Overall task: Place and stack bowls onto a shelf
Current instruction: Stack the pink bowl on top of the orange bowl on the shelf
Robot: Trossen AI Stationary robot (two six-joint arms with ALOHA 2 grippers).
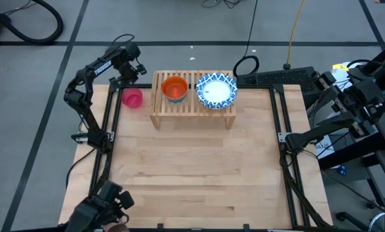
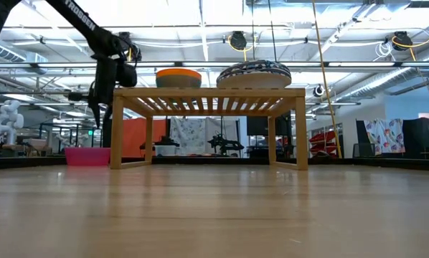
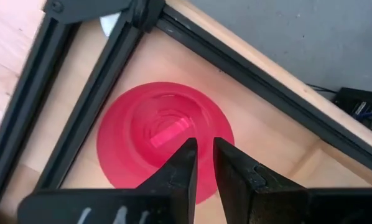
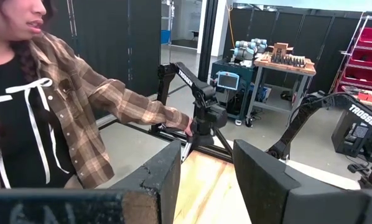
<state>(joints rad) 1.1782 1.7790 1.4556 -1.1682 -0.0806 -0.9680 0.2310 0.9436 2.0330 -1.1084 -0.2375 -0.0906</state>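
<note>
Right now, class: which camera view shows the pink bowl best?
The left wrist view: the pink bowl is large near the middle, seen from above past the left gripper. The high view shows it small beside the shelf; the low view shows only its side; the right wrist view misses it.

Person (image 4: 43, 106) (plaid sleeve) beside table (image 1: 199, 174)
</note>
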